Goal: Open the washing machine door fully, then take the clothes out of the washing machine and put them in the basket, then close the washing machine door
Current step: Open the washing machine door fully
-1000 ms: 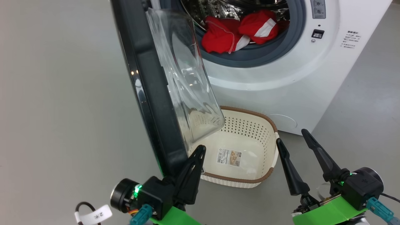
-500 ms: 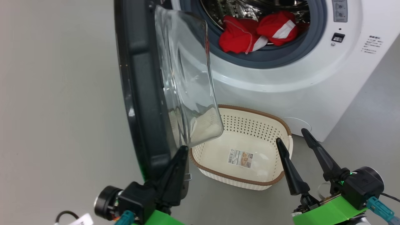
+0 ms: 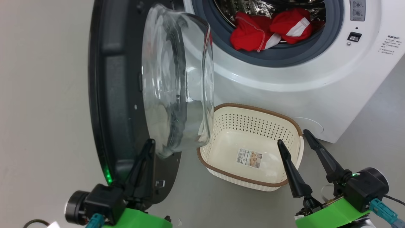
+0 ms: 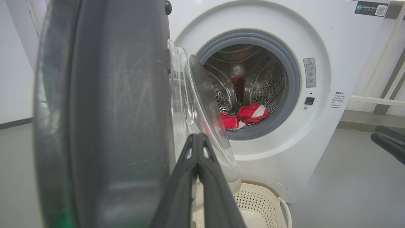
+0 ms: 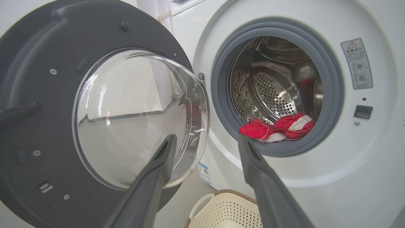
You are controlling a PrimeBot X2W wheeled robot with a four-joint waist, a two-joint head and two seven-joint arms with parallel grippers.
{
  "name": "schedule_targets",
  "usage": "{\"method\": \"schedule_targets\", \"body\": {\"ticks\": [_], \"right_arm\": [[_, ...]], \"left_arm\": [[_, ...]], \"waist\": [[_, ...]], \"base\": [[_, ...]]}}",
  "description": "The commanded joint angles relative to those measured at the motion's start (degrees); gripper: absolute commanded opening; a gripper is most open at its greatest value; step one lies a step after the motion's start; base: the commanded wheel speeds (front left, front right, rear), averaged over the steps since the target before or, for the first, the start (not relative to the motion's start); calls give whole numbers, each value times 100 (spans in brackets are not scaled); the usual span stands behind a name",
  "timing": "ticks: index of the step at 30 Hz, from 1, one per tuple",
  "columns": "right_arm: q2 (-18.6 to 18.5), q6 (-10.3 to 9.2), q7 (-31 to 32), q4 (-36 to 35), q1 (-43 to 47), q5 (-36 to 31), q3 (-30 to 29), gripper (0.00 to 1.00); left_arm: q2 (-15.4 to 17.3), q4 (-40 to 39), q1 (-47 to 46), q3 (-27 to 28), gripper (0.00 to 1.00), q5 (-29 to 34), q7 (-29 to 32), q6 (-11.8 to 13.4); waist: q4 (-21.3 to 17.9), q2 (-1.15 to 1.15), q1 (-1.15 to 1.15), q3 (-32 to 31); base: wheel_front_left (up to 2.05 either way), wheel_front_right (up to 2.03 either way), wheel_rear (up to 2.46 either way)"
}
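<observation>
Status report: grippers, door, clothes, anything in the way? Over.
Left gripper shut, at door's inner face; right gripper open, empty. Door wide open, clothes in drum. Basket empty; nothing blocking.

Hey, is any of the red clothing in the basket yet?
No, the basket carries just a label sticker on its floor, while both red garments lie in the washing machine drum.

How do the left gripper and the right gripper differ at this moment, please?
The left gripper has its fingers pressed together; the right gripper holds its fingers wide apart. The left gripper lies at the washing machine door; the right gripper hovers free beside the basket. Both point toward the washing machine.
</observation>
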Motion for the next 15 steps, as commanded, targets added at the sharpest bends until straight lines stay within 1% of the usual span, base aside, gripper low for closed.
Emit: {"method": "schedule_targets", "body": {"ticks": [1,11,15], "right_arm": [[14,36,28,-186,-62,-22,169,100],[14,36,148,-262,-83,-89,255,100],[14,36,209,-318,-99,-144,274,100]], "left_arm": [[199,-74,-14,310,0,-59,-33,103],[371,59,101,725,0,-117,-242,310],[481,147,140,981,0,-178,-363,386]], "waist": [[4,0,0,17],[37,0,0,160],[55,0,0,219]], "base": [[0,0,0],[0,0,0],[0,0,0]]}}
